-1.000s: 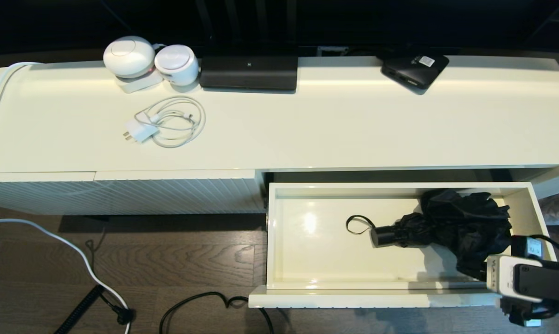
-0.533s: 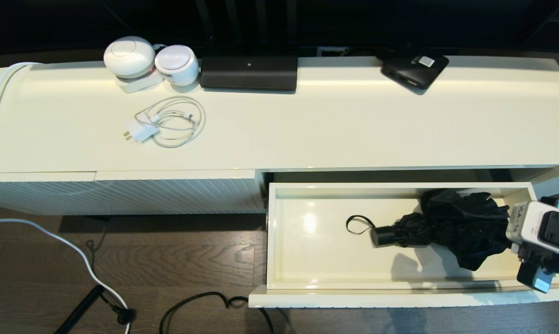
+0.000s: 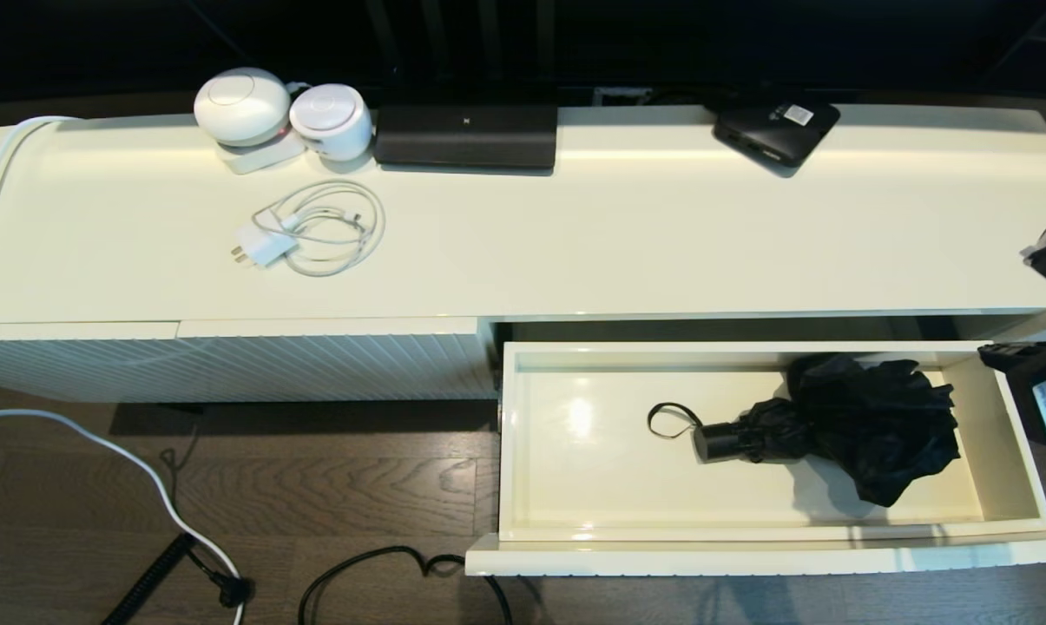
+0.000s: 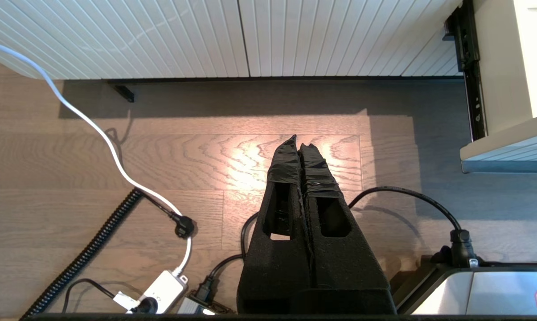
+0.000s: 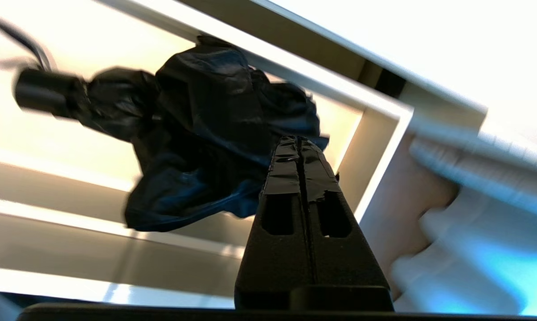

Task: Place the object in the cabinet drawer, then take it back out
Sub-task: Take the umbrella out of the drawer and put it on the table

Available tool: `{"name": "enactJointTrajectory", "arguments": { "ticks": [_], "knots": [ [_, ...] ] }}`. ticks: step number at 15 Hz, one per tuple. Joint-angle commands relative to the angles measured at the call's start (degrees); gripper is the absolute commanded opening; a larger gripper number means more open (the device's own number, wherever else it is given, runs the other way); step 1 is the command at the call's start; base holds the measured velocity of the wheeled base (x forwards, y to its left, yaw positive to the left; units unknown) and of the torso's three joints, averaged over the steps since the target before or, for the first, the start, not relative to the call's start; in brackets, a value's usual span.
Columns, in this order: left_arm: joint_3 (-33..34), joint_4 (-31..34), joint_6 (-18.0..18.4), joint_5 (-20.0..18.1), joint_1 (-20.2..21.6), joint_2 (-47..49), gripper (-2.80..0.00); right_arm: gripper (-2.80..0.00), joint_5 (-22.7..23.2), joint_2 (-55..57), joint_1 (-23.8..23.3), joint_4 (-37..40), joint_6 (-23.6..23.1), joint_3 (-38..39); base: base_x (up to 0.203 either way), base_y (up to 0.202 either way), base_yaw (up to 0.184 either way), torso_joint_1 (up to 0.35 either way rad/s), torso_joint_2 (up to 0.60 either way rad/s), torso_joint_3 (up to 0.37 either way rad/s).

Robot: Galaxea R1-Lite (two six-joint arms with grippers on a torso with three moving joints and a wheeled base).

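left pincer (image 4: 300,147) closed, parked low | right pincer (image 5: 298,141) closed, empty, raised at right

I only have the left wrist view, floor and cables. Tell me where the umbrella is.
Observer: The umbrella lies in the open drawer, toward its right end.
Operator: Report the right gripper.
Observer: The right gripper is shut and empty, off the umbrella's fabric.
Operator: Give me the handle's direction.
Observer: The umbrella's handle points toward the drawer's left, and the wrist loop lies flat beyond it.
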Motion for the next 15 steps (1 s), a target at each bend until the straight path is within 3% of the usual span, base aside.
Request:
{"name": "enactJointTrajectory", "arguments": {
  "ticks": [1, 4, 7, 10, 12, 13, 14, 15],
  "knots": [
    [0.0, 0.0, 0.0, 0.0, 0.0, 0.0, -2.8, -2.8, -2.6, 0.5, 0.8, 5.4, 16.1, -4.5, 0.0, 0.0, 0.0, 0.0, 0.0, 0.0],
    [0.0, 0.0, 0.0, 0.0, 0.0, 0.0, -2.8, -2.8, -9.9, 2.9, 4.1, 13.8, 38.7, -9.3, 0.0, 0.0, 0.0, 0.0, 0.0, 0.0],
    [0.0, 0.0, 0.0, 0.0, 0.0, 0.0, -2.8, -2.8, -13.6, 8.0, 8.4, 23.4, 61.9, -12.0, 0.0, 0.0, 0.0, 0.0, 0.0, 0.0],
    [0.0, 0.0, 0.0, 0.0, 0.0, 0.0, -2.8, -2.8, -14.7, 12.3, 9.8, 24.9, 75.3, -13.3, 0.0, 0.0, 0.0, 0.0, 0.0, 0.0],
    [0.0, 0.0, 0.0, 0.0, 0.0, 0.0, -2.8, -2.8, -14.8, 13.9, 9.9, 24.3, 79.1, -14.5, 0.0, 0.0, 0.0, 0.0, 0.0, 0.0],
    [0.0, 0.0, 0.0, 0.0, 0.0, 0.0, -2.8, -0.99, -15.1, 13.9, 10.0, 24.8, 80.3, -14.9, 0.0, 0.0, 0.0, 0.0, 0.0, 0.0],
    [0.0, 0.0, 0.0, 0.0, 0.0, 0.0, -2.8, 0.0, -16.2, 13.9, 10.3, 24.8, 82.0, -14.9, 0.0, 0.0, 0.0, 0.0, 0.0, 0.0],
    [0.0, 0.0, 0.0, 0.0, 0.0, 0.0, -2.8, 0.0, -18.0, 14.6, 10.7, 24.7, 84.1, -15.7, 0.0, 0.0, 0.0, 0.0, 0.0, 0.0]
  ]
}}
